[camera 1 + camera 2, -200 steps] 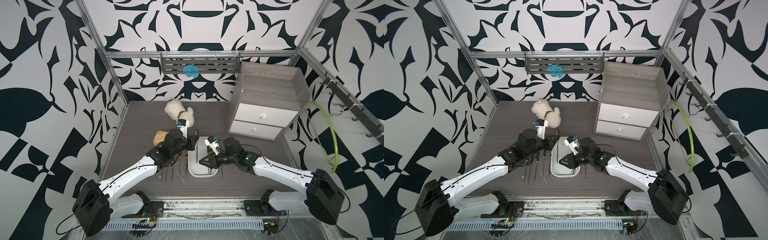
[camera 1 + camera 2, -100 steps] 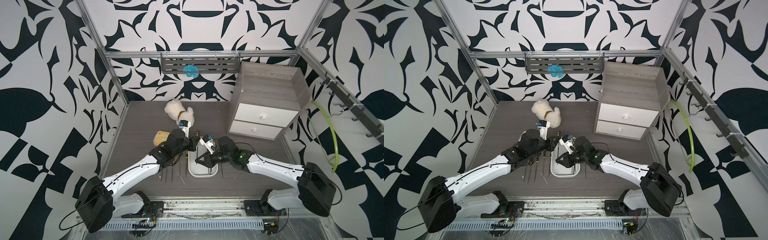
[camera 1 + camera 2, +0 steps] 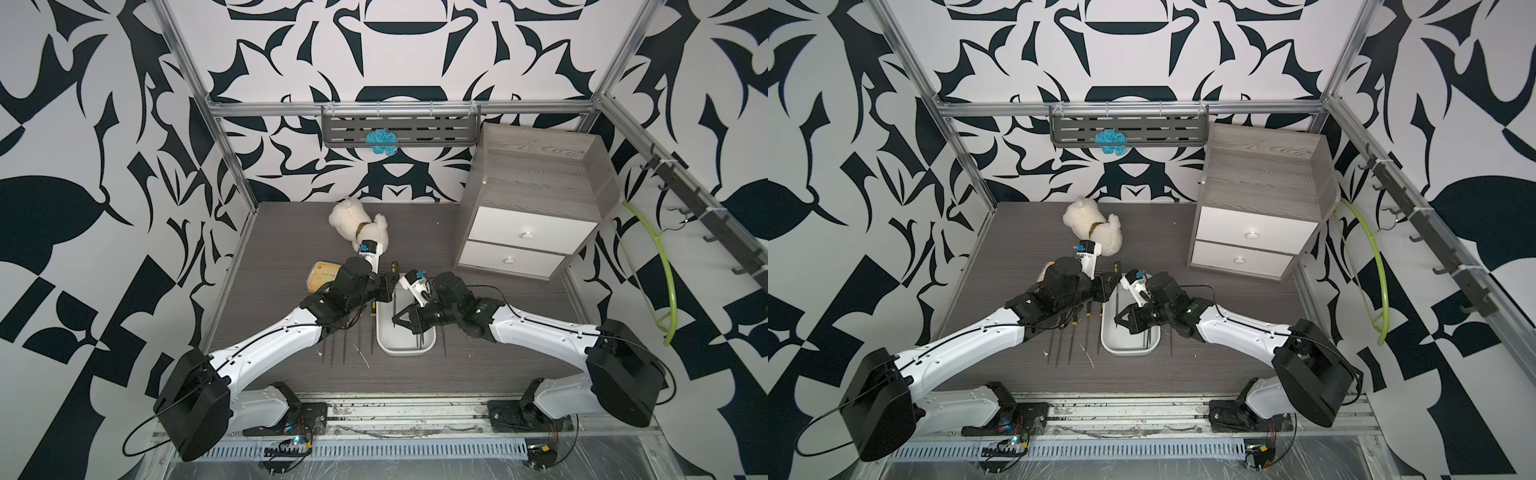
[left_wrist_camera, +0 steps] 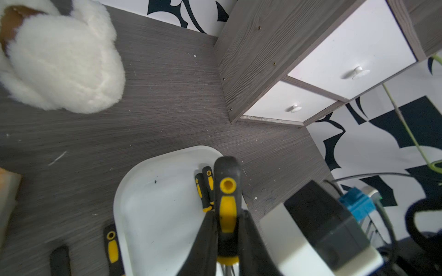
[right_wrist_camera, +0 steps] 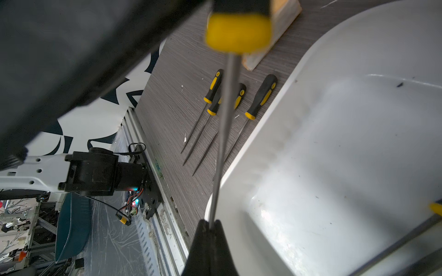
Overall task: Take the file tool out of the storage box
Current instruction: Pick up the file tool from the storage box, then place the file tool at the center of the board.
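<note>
The file tool [image 4: 226,191] is hanging over the storage box [image 4: 153,215], with an arm at each end of it. The left tool [image 4: 226,215] is flanking the black-and-yellow handle, and its dark fingers [image 4: 205,241] are sitting close on either side. I cannot tell whether they are pressing the handle or standing just off it. The right tool [image 5: 210,224] is pinching the thin steel shank near its tip, with its fingertips [image 5: 203,241] drawn tight together on the metal.

In both top views the two tools are meeting above the white box [image 3: 405,348] [image 3: 1129,348]. The shank is running between them along the side nearer the left arm.

Two more files [image 4: 200,191] are lying inside the box, against the wall on the right arm's side and below the raised handle. Four others [image 5: 262,95] are lying in a row on the grey wood-grain surface [image 4: 167,107], just beside the box on the left arm's side. Their handles are pointing away from the robot's base. One more file [image 3: 444,345] is lying on the surface just beside the box's opposite side.

A tan block [image 3: 322,276] is sitting near the left arm's wrist. A white plush dog [image 3: 359,226] is lying beyond the box, toward the back wall. A grey two-drawer cabinet [image 3: 536,208] is standing at the back right, well apart from the box.
</note>
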Controlling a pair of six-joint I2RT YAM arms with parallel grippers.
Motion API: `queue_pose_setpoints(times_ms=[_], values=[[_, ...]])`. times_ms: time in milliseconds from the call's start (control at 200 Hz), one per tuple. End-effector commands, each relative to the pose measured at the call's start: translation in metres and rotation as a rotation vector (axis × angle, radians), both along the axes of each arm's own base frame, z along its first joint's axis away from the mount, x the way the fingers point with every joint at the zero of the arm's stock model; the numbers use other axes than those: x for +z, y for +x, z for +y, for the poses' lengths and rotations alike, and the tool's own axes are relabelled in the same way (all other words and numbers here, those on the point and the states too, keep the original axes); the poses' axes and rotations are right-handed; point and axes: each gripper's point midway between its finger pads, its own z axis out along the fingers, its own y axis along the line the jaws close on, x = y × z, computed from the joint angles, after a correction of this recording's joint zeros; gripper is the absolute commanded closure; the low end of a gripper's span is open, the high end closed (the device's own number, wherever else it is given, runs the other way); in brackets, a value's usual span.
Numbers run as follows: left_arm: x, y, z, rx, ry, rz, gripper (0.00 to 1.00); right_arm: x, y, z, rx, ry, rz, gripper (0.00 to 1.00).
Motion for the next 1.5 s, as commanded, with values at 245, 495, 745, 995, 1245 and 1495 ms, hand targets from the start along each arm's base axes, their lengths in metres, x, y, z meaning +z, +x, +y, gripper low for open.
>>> queue_pose_setpoints(times_ms=[245, 495, 745, 995, 1245, 1495], values=[[0.024, -0.002, 0.007, 0.017, -0.023, -0.061, 0.01, 0.031, 0.006, -0.012, -0.049, -0.018, -0.12, 1.0], [0.047, -0.009, 0.027, 0.065, -0.053, -0.131, 0.01, 0.022, -0.021, -0.11, -0.244, -0.383, -0.045, 1.0], [0.035, -0.013, 0.006, -0.014, -0.069, -0.036, 0.01, -0.009, -0.057, -0.186, -0.337, -0.702, 0.165, 1.0], [0.008, -0.014, -0.019, -0.094, -0.051, 0.101, 0.09, -0.044, -0.051, -0.178, -0.284, -0.713, 0.417, 1.0], [-0.013, -0.013, -0.03, -0.132, 0.01, 0.182, 0.1, -0.08, -0.04, -0.175, -0.276, -0.733, 0.578, 1.0], [-0.014, -0.015, -0.031, -0.144, 0.017, 0.199, 0.09, -0.098, -0.028, -0.172, -0.273, -0.76, 0.625, 1.0]])
